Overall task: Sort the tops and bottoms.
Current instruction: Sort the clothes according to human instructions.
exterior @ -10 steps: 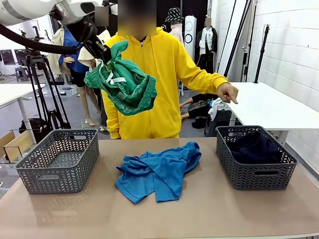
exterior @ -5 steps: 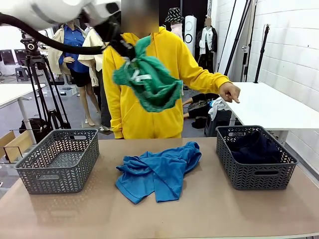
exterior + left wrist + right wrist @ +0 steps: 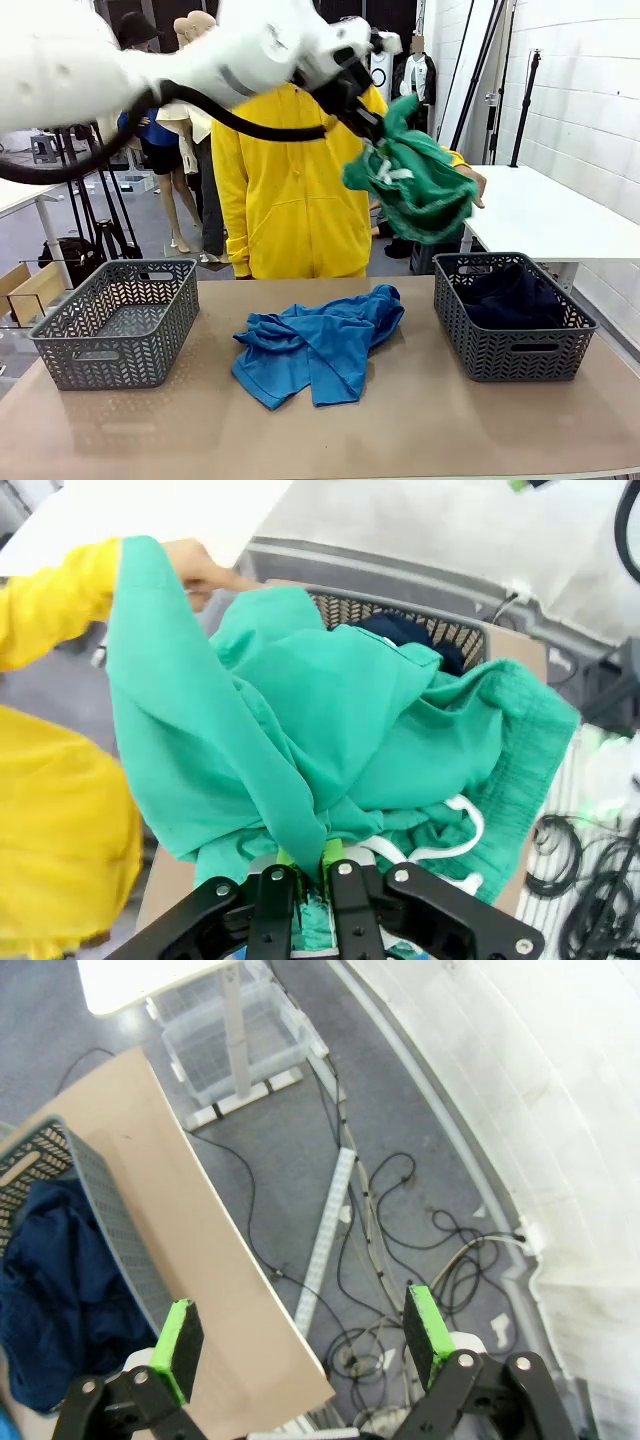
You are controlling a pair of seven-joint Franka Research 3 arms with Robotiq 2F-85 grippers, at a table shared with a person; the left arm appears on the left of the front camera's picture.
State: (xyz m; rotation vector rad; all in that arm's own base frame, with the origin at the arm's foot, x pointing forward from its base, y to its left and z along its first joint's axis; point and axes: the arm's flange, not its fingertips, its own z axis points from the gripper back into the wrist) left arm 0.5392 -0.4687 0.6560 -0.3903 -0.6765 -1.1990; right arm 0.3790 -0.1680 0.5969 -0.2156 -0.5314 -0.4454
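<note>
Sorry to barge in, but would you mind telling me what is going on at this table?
The left gripper is shut on bright green shorts with a white drawstring, holding them in the air near the right-hand grey plastic basket, where a dark navy garment already lies. A bright blue shirt lies crumpled on the tan table. The right gripper hangs open beyond its edge. A person in a yellow hoodie stands across the table.

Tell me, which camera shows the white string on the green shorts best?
Left wrist view: the string loops close up over the shorts. Front view gives just small white bits of it, far off. Right wrist view looks at the floor.
</note>
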